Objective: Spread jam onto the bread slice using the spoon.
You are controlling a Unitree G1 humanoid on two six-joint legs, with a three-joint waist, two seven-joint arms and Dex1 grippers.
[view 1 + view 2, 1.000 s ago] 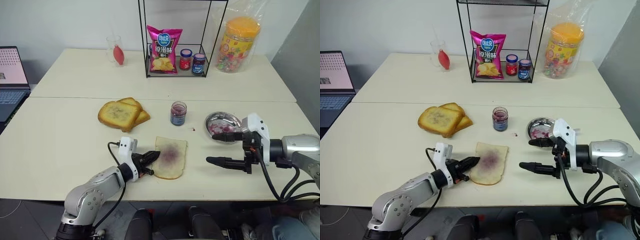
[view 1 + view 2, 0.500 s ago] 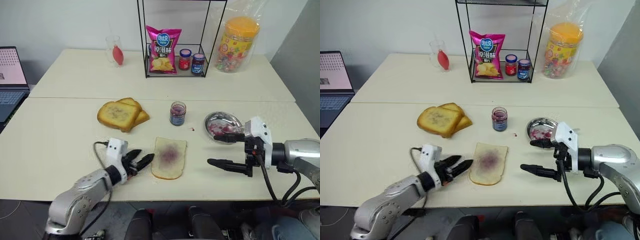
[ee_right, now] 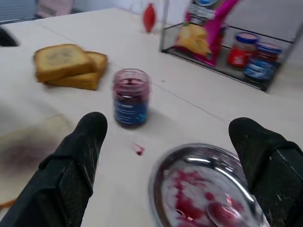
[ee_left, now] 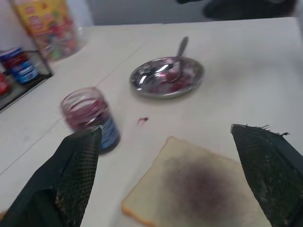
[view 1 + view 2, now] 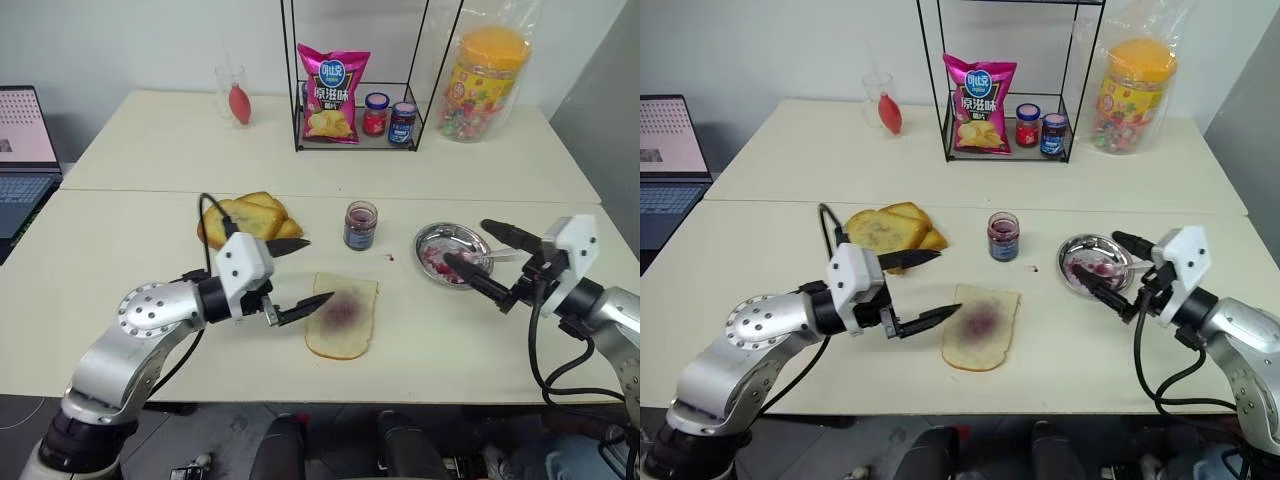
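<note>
Your bread slice (image 5: 342, 316) lies flat near the front edge of the surface (image 5: 120, 230), a purple stain at its centre. The jam (image 5: 358, 226) sits in its open glass jar just behind it. The spoon (image 4: 177, 56) rests in the smeared metal dish (image 5: 448, 247) to the right. Your left gripper (image 5: 299, 274) hovers above the surface just left of the bread, pointing right, jaws spread and empty. Your right gripper (image 5: 480, 257) hangs over the dish, pointing left, jaws spread wide, holding nothing. Toasted slices (image 5: 245, 218) sit behind the left arm.
</note>
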